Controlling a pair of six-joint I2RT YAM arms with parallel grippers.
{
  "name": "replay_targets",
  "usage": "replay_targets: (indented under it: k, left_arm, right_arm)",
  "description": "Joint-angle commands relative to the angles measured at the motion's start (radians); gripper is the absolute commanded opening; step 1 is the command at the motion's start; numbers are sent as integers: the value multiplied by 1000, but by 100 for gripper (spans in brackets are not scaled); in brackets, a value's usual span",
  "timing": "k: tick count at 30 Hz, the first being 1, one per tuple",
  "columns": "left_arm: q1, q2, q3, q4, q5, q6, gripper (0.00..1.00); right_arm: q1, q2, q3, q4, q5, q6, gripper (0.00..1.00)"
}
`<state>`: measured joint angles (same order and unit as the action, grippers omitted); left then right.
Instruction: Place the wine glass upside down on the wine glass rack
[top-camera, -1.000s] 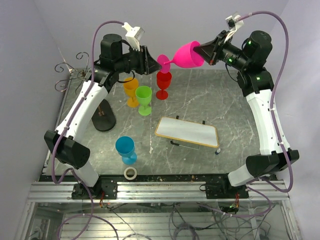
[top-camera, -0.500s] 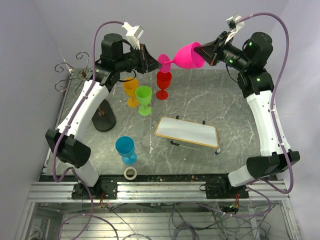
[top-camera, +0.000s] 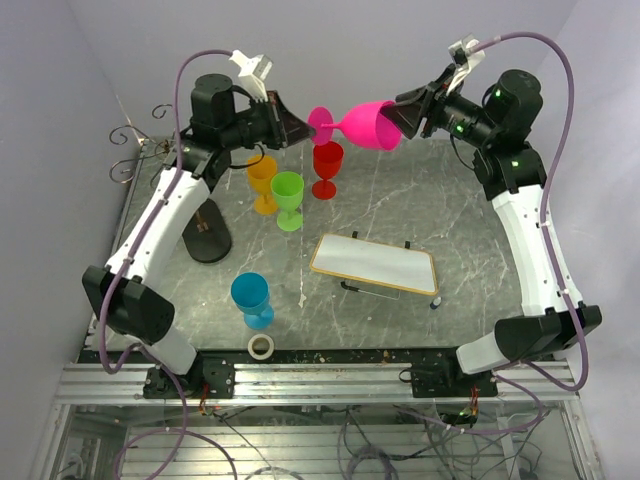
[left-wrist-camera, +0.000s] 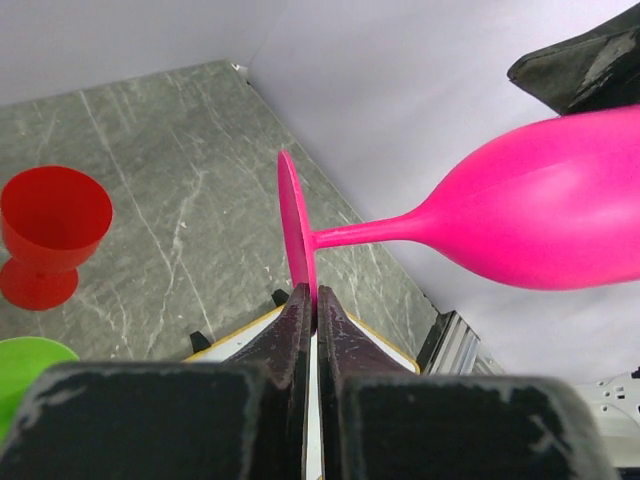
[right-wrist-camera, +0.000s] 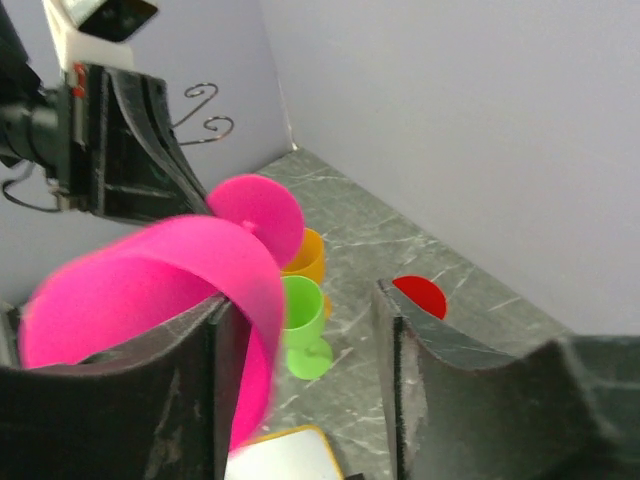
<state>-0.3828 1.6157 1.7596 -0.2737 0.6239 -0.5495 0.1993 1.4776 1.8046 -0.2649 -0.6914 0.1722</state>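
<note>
The pink glass (top-camera: 362, 124) was held on its side in the air, well above the surface (top-camera: 420, 205), spanning the gap between the two tools. The left tool (left-wrist-camera: 314, 300) was clamped together on the edge of the foot (left-wrist-camera: 296, 230), with the stem running away from it toward the right tool (right-wrist-camera: 305, 295). The right tool's fingers stood apart. The bowl's rim lay against one finger (right-wrist-camera: 228, 345) and clear of the other, so no grip was judged to exist at that end. The weight was therefore judged to be carried by the left tool alone.

A hold by the foot's edge was judged to suit the task, since the stem was left free to be slid between the rack's scroll arms with the bowl hanging down. The rack (top-camera: 209, 243) stood on the outer side of the left tool, well apart from it and lower, and nothing had yet been hung on it. A red glass (top-camera: 327, 168), an orange glass (top-camera: 262, 180) and a green glass (top-camera: 288, 198) stood below the left tool. The thin pinch on the foot was judged to be a weak one, as the long bowl could act as a lever and swing the glass.
</note>
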Motion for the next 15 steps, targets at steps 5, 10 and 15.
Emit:
replay_targets:
  k: [5,10,15]
  left_arm:
    - [113,-119,-6,34,1,-26,7]
    - [189,-163,20,-22,-60,45,7]
    - [260,-200,89,-104,-196,195,7]
  right_arm:
    - [-8,-65,4,-51,38,-86,66]
    - [-14,-80,34,-99,39,-137,70]
    - [-18,-92,47,-149,74,-198,72]
